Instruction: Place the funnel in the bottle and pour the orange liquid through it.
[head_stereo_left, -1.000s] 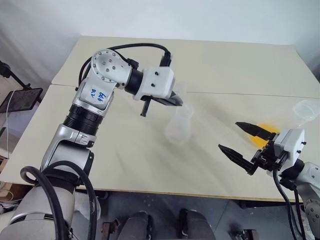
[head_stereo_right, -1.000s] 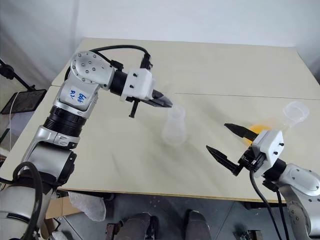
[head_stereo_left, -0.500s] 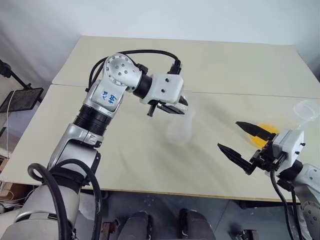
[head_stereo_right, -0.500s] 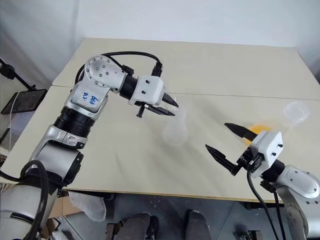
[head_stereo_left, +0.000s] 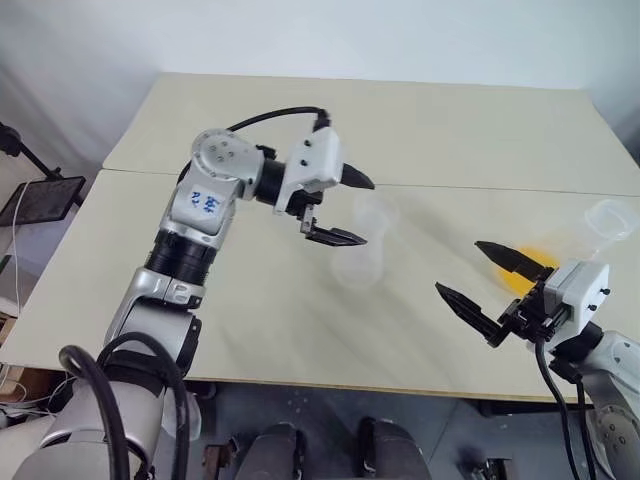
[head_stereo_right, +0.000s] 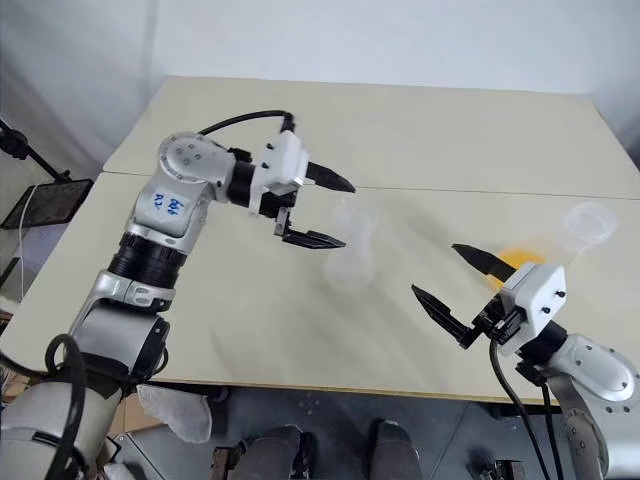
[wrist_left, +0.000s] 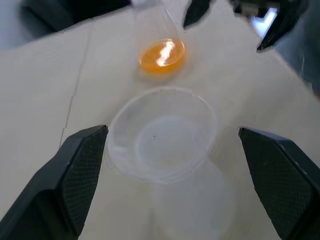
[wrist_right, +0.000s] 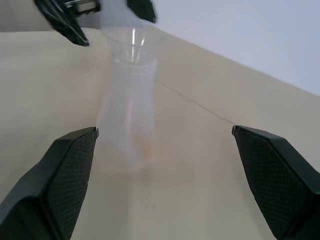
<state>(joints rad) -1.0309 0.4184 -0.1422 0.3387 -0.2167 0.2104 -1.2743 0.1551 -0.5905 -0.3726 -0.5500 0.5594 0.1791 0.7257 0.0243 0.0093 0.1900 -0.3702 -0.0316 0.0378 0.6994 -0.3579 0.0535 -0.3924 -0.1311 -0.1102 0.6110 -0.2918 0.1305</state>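
Both grippers stand with jaws apart: the left gripper (head_stereo_left: 352, 210) flanks the funnel (wrist_left: 161, 132) seated in the conical flask (head_stereo_left: 362, 256) mid-worktop (head_stereo_left: 450, 130), apparently freeing it for pouring; the right gripper (head_stereo_left: 487, 285) hangs empty beside the orange liquid (wrist_left: 162, 55).

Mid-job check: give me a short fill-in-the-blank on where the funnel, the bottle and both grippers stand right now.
1. The funnel sits in the neck of the ____.
2. The left gripper has its two fingers ____, one on each side of the funnel, touching nothing.
3. The orange liquid lies at the bottom of the round flask, which stands nearer the ____ gripper.
4. The right gripper is open and holds ____.

Missing words: bottle; open; right; nothing
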